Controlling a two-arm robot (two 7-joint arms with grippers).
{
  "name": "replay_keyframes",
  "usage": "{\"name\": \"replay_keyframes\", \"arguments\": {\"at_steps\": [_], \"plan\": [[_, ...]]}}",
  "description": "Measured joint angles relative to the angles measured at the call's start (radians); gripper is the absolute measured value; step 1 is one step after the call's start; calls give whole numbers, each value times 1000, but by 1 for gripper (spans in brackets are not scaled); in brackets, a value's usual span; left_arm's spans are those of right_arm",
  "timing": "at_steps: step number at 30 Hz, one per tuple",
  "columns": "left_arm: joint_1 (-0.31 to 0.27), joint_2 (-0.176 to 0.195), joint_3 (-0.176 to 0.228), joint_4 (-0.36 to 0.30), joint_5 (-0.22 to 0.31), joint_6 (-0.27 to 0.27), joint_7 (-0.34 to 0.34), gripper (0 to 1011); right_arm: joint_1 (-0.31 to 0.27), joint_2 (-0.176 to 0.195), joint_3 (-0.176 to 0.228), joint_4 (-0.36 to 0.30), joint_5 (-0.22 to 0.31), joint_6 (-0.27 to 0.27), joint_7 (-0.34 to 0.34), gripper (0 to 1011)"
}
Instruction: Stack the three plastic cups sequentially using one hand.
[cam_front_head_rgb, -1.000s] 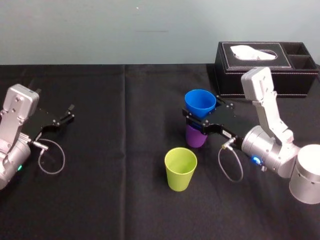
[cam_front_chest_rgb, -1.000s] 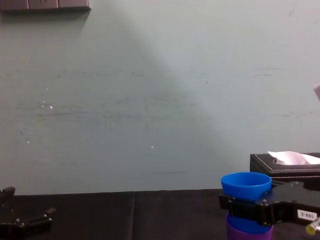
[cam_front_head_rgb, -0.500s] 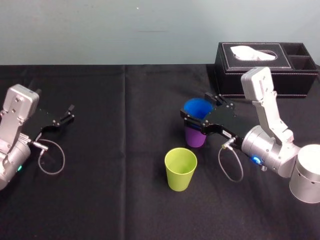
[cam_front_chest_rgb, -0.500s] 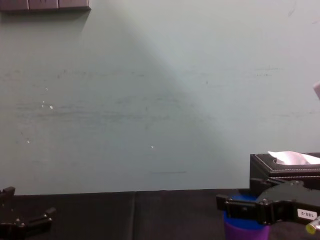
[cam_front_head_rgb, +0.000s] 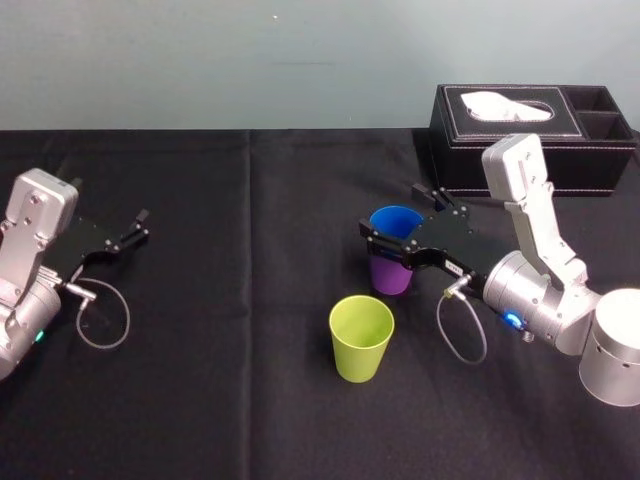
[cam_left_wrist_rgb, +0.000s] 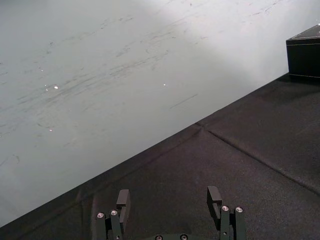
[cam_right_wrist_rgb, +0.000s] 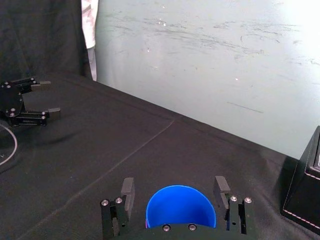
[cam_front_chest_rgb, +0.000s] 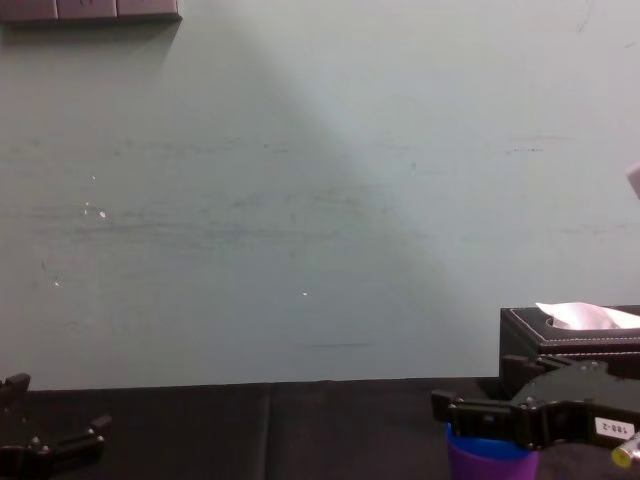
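Head view: right gripper (cam_front_head_rgb: 395, 212) straddles the blue plastic tumbler (cam_front_head_rgb: 397, 220), nested in the purple plastic tumbler (cam_front_head_rgb: 390, 276) on the worktop (cam_front_head_rgb: 220, 350). The yellow-green plastic tumbler (cam_front_head_rgb: 361, 338) stands at their 7 o'clock.

Head view: left gripper (cam_left_wrist_rgb: 168, 200) parked at 9 o'clock, jaws splayed.

Right wrist view: jaws wider than the rim, so a crooked retreat could topple the pair.

Chest view: the blue one sits lower than a second ago.

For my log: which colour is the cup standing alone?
Yellow-green cup; head view shows it best.
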Motion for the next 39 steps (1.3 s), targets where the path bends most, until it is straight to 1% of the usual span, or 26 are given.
{"name": "replay_keyframes", "arguments": {"at_steps": [3,6,9,10,12,13,15,16,17,18,19,20,24,27,30,35,39], "plan": [[0,0,0,0,0,0,0,1011,0,0,0,0,0,0,0,1003],[0,0,0,0,0,0,0,1011,-6,10,1,-17,-1,-5,1,1003],[0,0,0,0,0,0,0,1011,-31,33,12,-46,18,-20,26,1003],[0,0,0,0,0,0,0,1011,-48,49,21,-61,37,-32,45,1003],[0,0,0,0,0,0,0,1011,-63,65,29,-73,57,-46,67,1003],[0,0,0,0,0,0,0,1011,-82,89,37,-83,79,-62,95,1003],[0,0,0,0,0,0,0,1012,-100,113,44,-93,102,-80,127,1003],[0,0,0,0,0,0,0,1011,-118,136,52,-99,128,-100,159,1003],[0,0,0,0,0,0,0,1011,-118,136,52,-99,128,-100,159,1003],[0,0,0,0,0,0,0,1011,-137,157,61,-103,154,-120,193,1003],[0,0,0,0,0,0,0,1011,-145,167,64,-105,166,-129,208,1003],[0,0,0,0,0,0,0,1011,-163,187,70,-108,187,-150,236,1003],[0,0,0,0,0,0,0,1011,-204,230,73,-112,214,-194,288,1003],[0,0,0,0,0,0,0,1011,-226,254,66,-111,222,-218,312,1003],[0,0,0,0,0,0,0,1011,-237,268,52,-105,222,-229,322,1003],[0,0,0,0,0,0,0,1011,-237,276,23,-93,217,-235,327,1003],[0,0,0,0,0,0,0,1011,-217,273,-11,-75,201,-230,325,1003]]}}
